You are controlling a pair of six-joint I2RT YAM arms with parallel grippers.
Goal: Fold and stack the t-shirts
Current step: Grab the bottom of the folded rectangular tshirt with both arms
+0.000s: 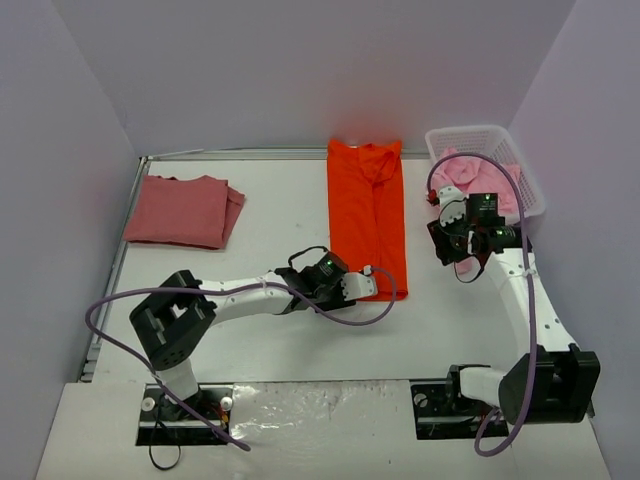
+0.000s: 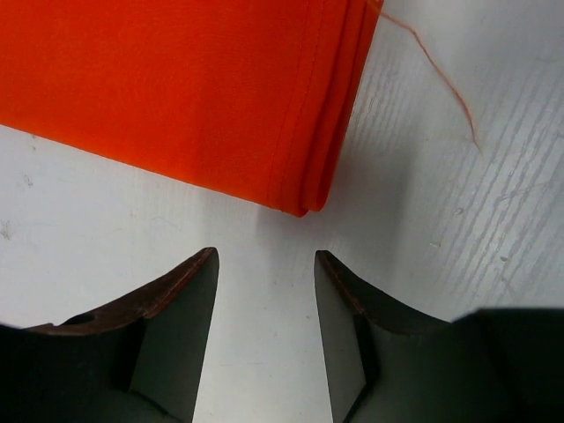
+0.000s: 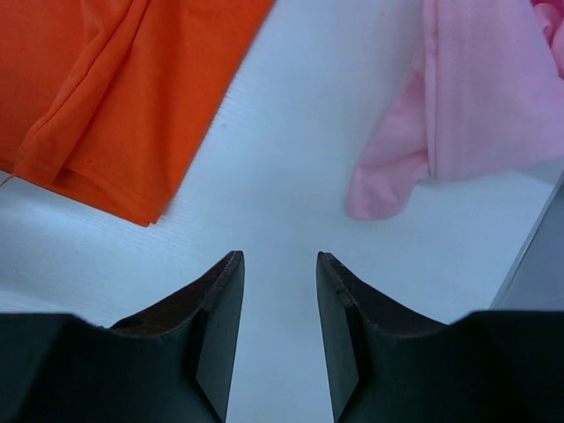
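One orange t-shirt [image 1: 367, 215], one rose-red t-shirt [image 1: 185, 210], one white basket [image 1: 528, 180] of pink shirts [image 1: 458, 172] too bunched to count, and two arms: left arm [image 1: 250, 292], right arm [image 1: 527, 295].

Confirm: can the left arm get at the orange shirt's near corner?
Probably yes: the left end effector is open just short of the orange shirt, with only bare table between.

Jaws partly apart on left claw [image 2: 264, 257] and right claw [image 3: 279, 257] alike.
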